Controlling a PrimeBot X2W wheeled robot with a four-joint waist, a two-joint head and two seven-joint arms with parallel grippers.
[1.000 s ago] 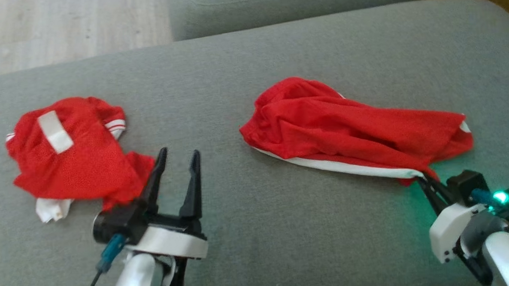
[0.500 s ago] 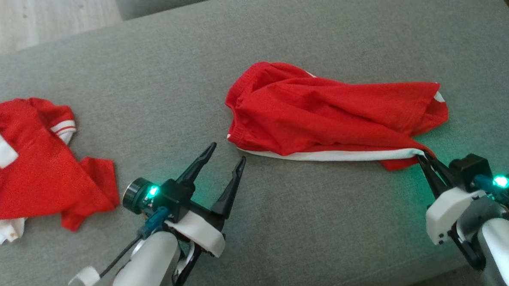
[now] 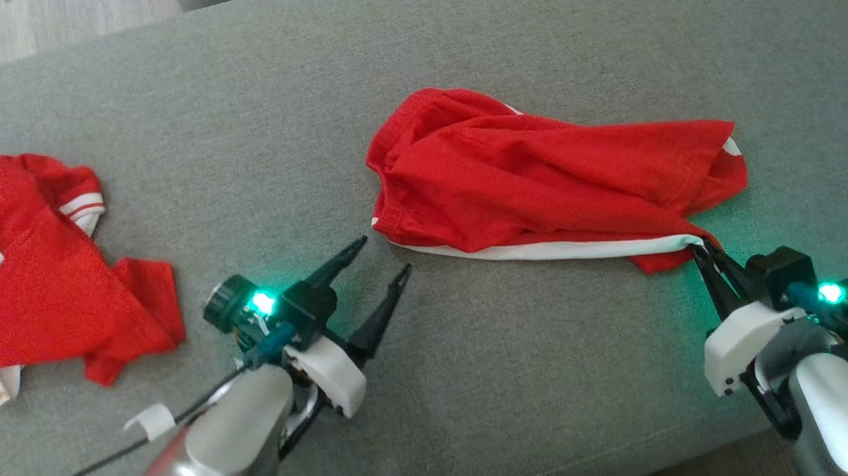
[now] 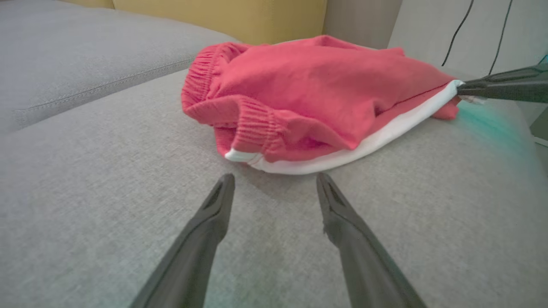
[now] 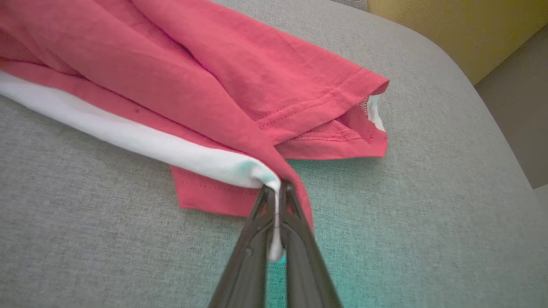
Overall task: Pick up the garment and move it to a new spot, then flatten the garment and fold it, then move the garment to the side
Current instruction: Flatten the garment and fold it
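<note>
A red garment (image 3: pixel 536 179) with a white side stripe lies rumpled on the grey cushion (image 3: pixel 473 379), its ribbed waistband towards the left. My right gripper (image 3: pixel 698 249) is shut on the garment's near right corner; in the right wrist view the white stripe's end (image 5: pixel 261 173) runs between the closed fingertips of the right gripper (image 5: pixel 276 192). My left gripper (image 3: pixel 382 258) is open, just short of the waistband end. In the left wrist view the garment (image 4: pixel 317 94) lies a little beyond the spread tips of the left gripper (image 4: pixel 274 179).
A second red piece of clothing (image 3: pixel 46 276) with white trim lies crumpled at the cushion's left. A pale wood floor (image 3: pixel 42 26) shows past the far edge. A yellow cushion (image 4: pixel 239 17) stands behind the seat. The near edge of the cushion runs close to my right arm.
The head camera has turned right and down, so the whole scene has shifted. My left gripper has swung from beside the left clothing towards the garment's waistband. The right gripper keeps its hold.
</note>
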